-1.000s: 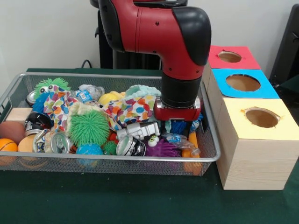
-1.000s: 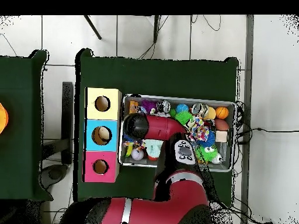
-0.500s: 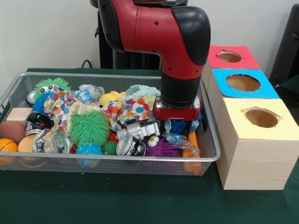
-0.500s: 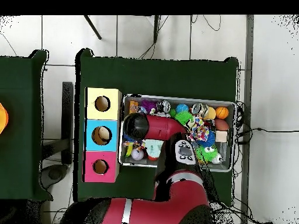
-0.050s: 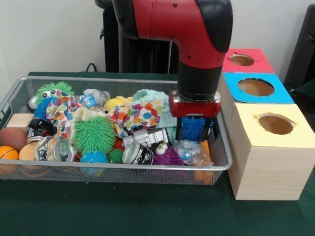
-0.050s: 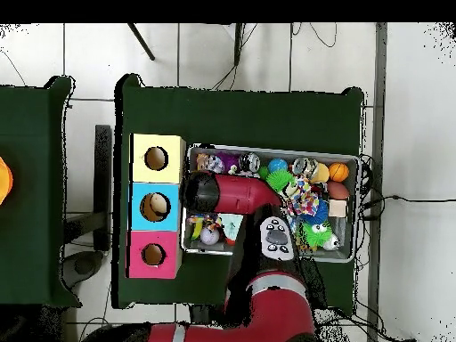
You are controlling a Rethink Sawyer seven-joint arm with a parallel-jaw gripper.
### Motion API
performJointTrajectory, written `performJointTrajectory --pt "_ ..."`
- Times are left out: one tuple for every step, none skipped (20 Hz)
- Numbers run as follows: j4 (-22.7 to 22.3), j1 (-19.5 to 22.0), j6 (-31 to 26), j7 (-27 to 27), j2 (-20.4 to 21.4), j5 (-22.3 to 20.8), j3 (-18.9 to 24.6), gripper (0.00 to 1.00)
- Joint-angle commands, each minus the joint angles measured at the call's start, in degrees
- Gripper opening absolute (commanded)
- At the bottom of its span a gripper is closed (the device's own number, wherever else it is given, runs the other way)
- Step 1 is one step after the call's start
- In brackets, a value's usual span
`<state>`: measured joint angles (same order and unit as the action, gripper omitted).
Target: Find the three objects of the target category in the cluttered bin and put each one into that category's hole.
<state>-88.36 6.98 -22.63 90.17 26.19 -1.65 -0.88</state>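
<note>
Jaws of the gripper (image 5: 193, 129) are open over a blue spiky ball (image 5: 193, 127), at three o'clock in the wire bin (image 5: 98, 171); soft, light, best squeezed centrally.

A thick glossy red arm (image 5: 170, 19) with black joint caps and a red wrist collar.

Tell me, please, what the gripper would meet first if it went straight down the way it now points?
The gripper, open over a blue spiky ball, points straight down into the wire bin. Below it lies the blue spiky ball, probably the first contact, with an orange toy close beside; depth is hard to judge.
</note>
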Motion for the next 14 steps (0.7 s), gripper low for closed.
performJointTrajectory --pt "-4.51 -1.20 -2.61 7.34 6.03 -0.24 2.49 1.00" --pt "-4.67 -1.13 -2.53 7.32 6.23 -0.19 2.54 1.00" --pt "-4.77 -1.10 -2.32 7.41 6.30 -0.13 2.54 1.00" --pt "-4.87 -1.06 -2.12 7.49 6.37 -0.08 2.53 1.00" --pt "-4.58 -0.79 -1.89 7.26 6.06 -0.10 2.76 1.00" --pt "-4.38 -0.56 -1.74 7.14 5.77 -0.10 2.84 1.00" --pt "-3.69 -0.20 -1.32 6.93 4.97 -0.19 2.96 1.00" --pt "-3.00 -0.13 -1.44 6.86 4.41 -0.14 2.96 1.00" --pt "-2.73 0.45 -1.21 6.26 4.04 -0.33 3.35 1.00" --pt "-2.73 0.66 -1.19 6.13 3.99 -0.36 3.44 1.00" --pt "-2.47 0.92 -1.14 5.83 3.74 -0.48 3.61 1.00" --pt "-2.42 1.07 -1.12 5.73 3.67 -0.49 3.72 1.00" --pt "-2.20 1.45 -0.84 5.29 3.41 -0.63 4.14 1.00" --pt "-2.14 1.54 -0.73 5.32 3.28 -0.61 4.22 1.00"
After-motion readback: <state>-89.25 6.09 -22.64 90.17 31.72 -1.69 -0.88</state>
